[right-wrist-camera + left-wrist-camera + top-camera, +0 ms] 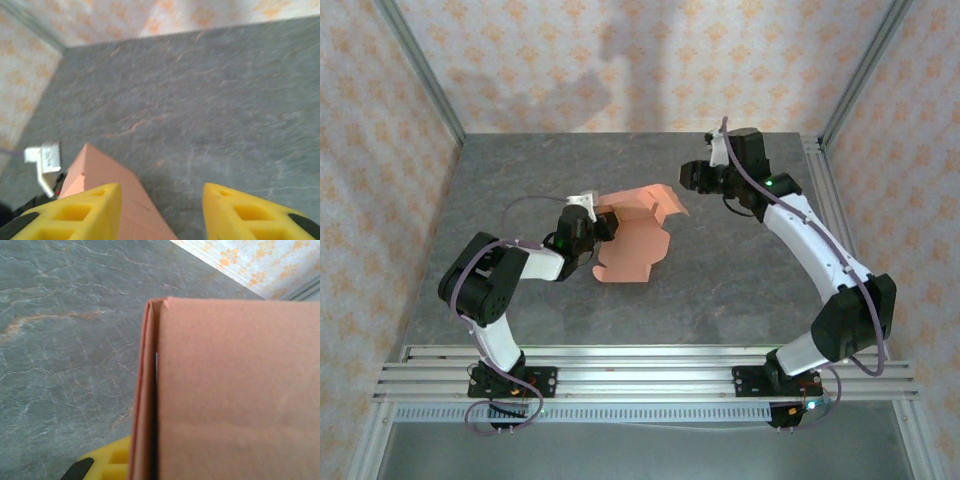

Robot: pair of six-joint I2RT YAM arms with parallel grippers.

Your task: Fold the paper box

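The paper box [632,240] is a salmon-orange card piece, partly folded, in the middle of the grey table [520,180]. Its upper flap stands raised toward the right. My left gripper [602,226] is shut on the box's left edge. In the left wrist view the folded card [235,390] is very close, and one yellow finger [107,462] shows beside it; the other finger is hidden behind the card. My right gripper [688,180] hovers open just right of the raised flap. In the right wrist view its yellow fingers [95,210] stand apart, with the box's corner [100,170] showing just above the left one.
Patterned walls and metal frame posts [420,70] bound the table on three sides. Metal rails [640,370] run along the near edge by the arm bases. The left wrist's white mount [46,159] shows near the box. Bare table [740,270] lies right of the box.
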